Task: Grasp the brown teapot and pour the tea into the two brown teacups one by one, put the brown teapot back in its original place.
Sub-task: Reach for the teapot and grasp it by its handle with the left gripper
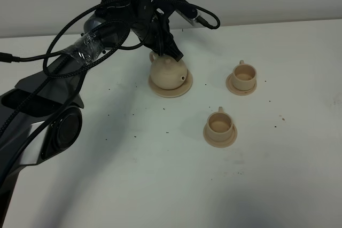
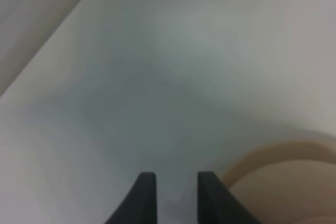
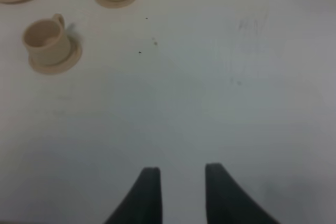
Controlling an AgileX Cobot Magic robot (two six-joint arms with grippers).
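Matte tan round teapot (image 1: 168, 73) on saucer (image 1: 180, 92); left end effector (image 2: 177, 177), right end effector (image 3: 182, 170) both agape.

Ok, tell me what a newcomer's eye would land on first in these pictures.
First the black, cable-draped left arm, arching in from the left of the exterior view, with its end effector down by the brown teapot. The teapot sits on its wide saucer at the back of the white table. Then, to the right, the far brown teacup and the near brown teacup.
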